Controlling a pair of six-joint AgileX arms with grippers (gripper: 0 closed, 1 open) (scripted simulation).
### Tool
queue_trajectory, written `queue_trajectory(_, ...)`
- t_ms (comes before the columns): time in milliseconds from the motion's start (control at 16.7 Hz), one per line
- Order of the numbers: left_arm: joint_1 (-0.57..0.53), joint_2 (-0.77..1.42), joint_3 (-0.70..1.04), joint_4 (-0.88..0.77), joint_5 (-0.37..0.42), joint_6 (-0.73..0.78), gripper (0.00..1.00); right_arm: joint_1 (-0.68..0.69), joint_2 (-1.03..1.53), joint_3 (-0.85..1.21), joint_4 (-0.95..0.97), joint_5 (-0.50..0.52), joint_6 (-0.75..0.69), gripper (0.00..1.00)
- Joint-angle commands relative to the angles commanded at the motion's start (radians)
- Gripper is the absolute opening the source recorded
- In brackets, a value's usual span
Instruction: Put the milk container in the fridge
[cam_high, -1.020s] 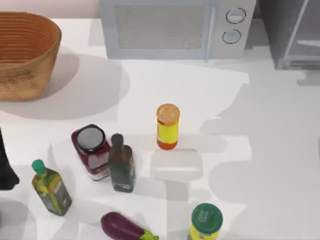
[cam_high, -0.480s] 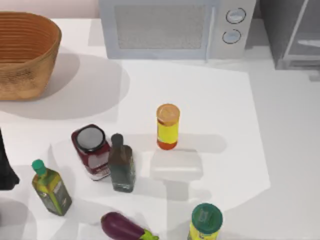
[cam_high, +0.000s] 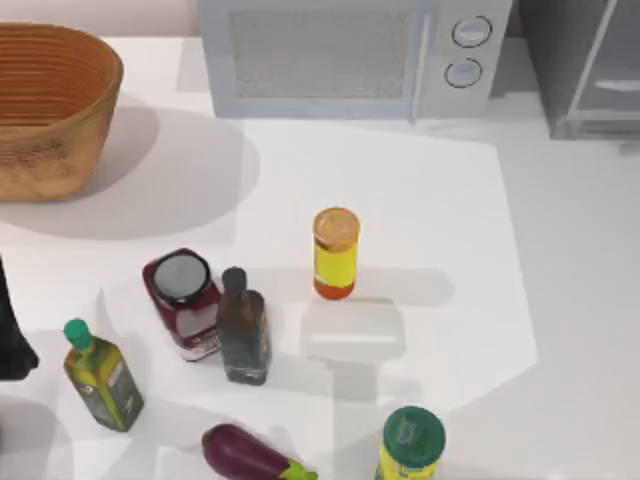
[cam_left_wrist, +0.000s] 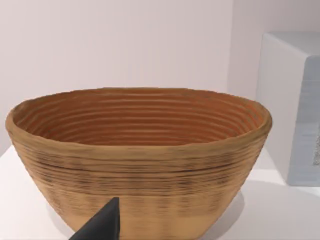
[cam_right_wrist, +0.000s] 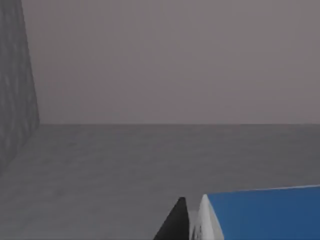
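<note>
White tabletop (cam_high: 560, 300) with a fair bit on it: wicker basket (cam_high: 50, 105) back left, microwave (cam_high: 350, 55) along the back, fridge (cam_high: 585, 65) in the back right corner. Yellow bottle (cam_high: 335, 253) stands mid-table. Front left cluster: red jar (cam_high: 183, 300), dark bottle (cam_high: 243, 327), olive oil bottle (cam_high: 100, 375), and eggplant (cam_high: 248, 455); a green-lidded can (cam_high: 412, 445) stands apart, front and just right of centre.

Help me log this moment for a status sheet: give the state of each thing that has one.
milk container: beside the right gripper's finger, inside a grey-walled space.
fridge: door open.
microwave: door shut.
yellow bottle: upright, capped.
jar: upright, lidded.
basket: upright, nothing inside.
eggplant: lying down.
</note>
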Motion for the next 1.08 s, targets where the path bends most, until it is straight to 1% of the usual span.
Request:
queue_trajectory(660,0.0,0.0,0.0,0.0,0.0,0.0,1.0,0.046,0.212,0.512,-0.301,0.048,-0.002,0.0)
queue_trajectory(840,0.0,0.0,0.0,0.0,0.0,0.0,1.0,0.052,0.233,0.569,-0.338,0.054,-0.002,0.0)
queue_trajectory(1080,0.0,0.0,0.0,0.0,0.0,0.0,1.0,0.052,0.233,0.569,-0.338,0.055,-0.002,0.0)
